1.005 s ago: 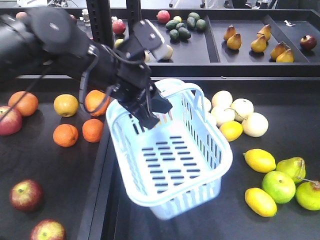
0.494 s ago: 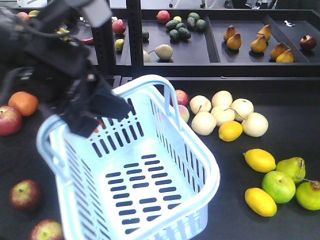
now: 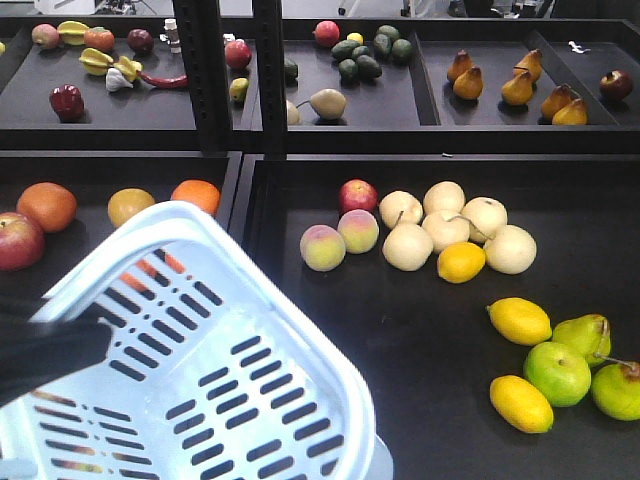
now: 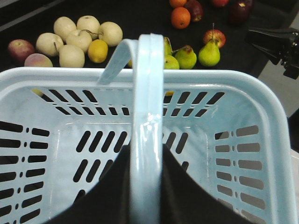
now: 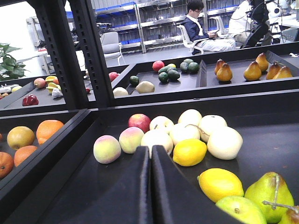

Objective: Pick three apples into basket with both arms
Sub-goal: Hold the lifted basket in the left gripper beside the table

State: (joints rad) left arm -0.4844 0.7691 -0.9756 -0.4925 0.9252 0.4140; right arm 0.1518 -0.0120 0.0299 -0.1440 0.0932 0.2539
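The pale blue slotted plastic basket [image 3: 230, 340] has swung down-left, carried by its handle [image 4: 148, 93], seemingly clamped in the left gripper [image 4: 148, 179]; right gripper [image 5: 150, 161] pinched shut, empty.

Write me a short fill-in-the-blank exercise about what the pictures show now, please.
The left end effector grips the basket by its ___.
The right end effector holds ___.
At the front view's left edge, a red apple lies beside an ___.
Missing words: handle, nothing, orange.
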